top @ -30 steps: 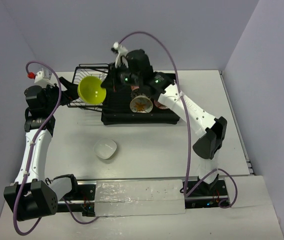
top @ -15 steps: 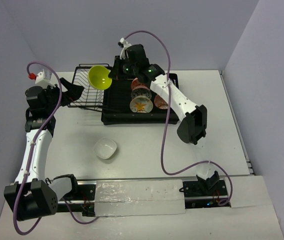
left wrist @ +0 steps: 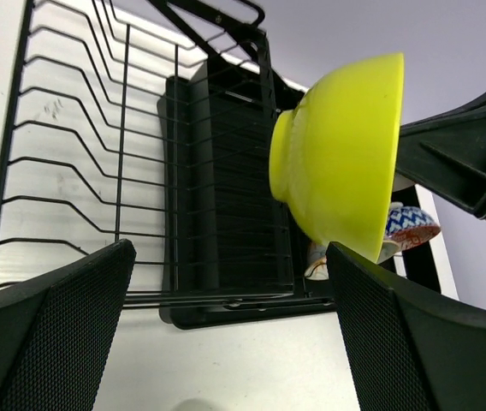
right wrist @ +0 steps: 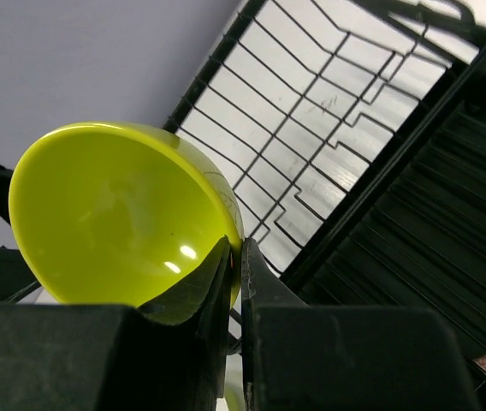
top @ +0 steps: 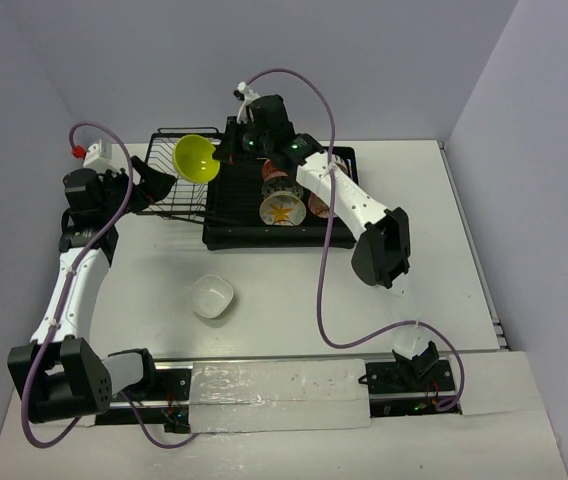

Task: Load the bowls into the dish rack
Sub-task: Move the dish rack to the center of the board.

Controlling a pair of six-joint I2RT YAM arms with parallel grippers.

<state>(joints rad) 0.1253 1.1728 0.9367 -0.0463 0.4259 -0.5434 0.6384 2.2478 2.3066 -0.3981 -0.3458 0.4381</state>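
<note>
One green bowl [top: 195, 158] hangs on edge above the basket [top: 169, 203] at the upper-left end of the rack [top: 274, 243] in the top view. Its rim is pinched by the clamped right gripper [right wrist: 234, 267] just to its right. Its base points toward the left gripper [top: 154, 180], which stands wide open and empty beside the basket. Likely next move: right, with the left gripper following toward the bowl.

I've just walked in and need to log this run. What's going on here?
The right gripper has its jaws shut on the rim of the lime green bowl and holds it tilted above the wire basket section of the dish rack. The left gripper hangs beside the basket with its jaws open, holding nothing. Patterned bowls already sit in the slatted tray, and a cream bowl is on the table, not yet loaded.
</note>
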